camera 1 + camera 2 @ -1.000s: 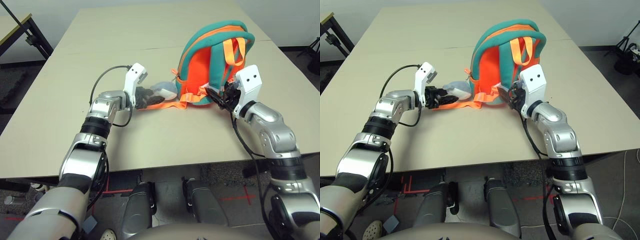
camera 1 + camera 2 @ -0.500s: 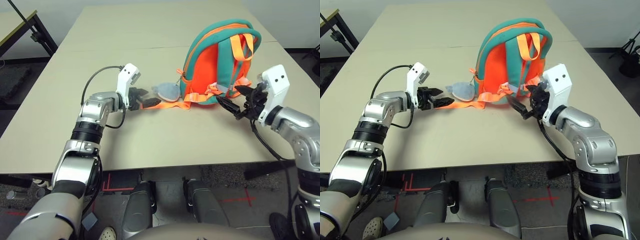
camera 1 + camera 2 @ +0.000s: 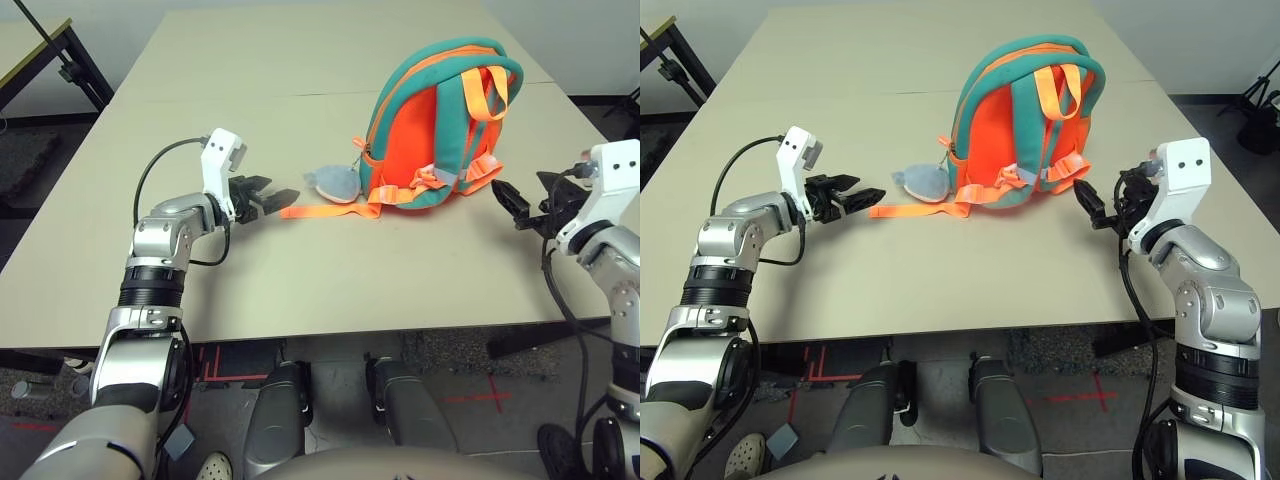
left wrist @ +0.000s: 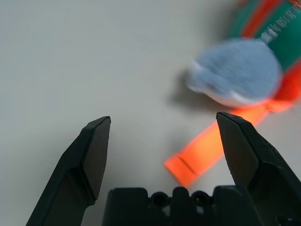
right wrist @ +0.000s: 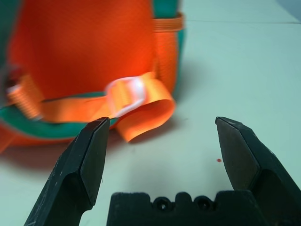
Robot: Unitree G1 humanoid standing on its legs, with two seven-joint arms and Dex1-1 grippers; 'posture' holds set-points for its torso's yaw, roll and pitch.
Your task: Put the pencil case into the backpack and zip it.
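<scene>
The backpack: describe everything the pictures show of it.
The backpack stands upright on the table, its strap side toward the robot. Its body is orange fabric with padded teal trim and orange webbing shoulder straps with pale buckles. One long strap trails flat across the table toward the left gripper, beside a grey-white plush charm lying at the bag's base. Neither the left nor the right gripper touches it; both are open. No opening shows from this side.
</scene>
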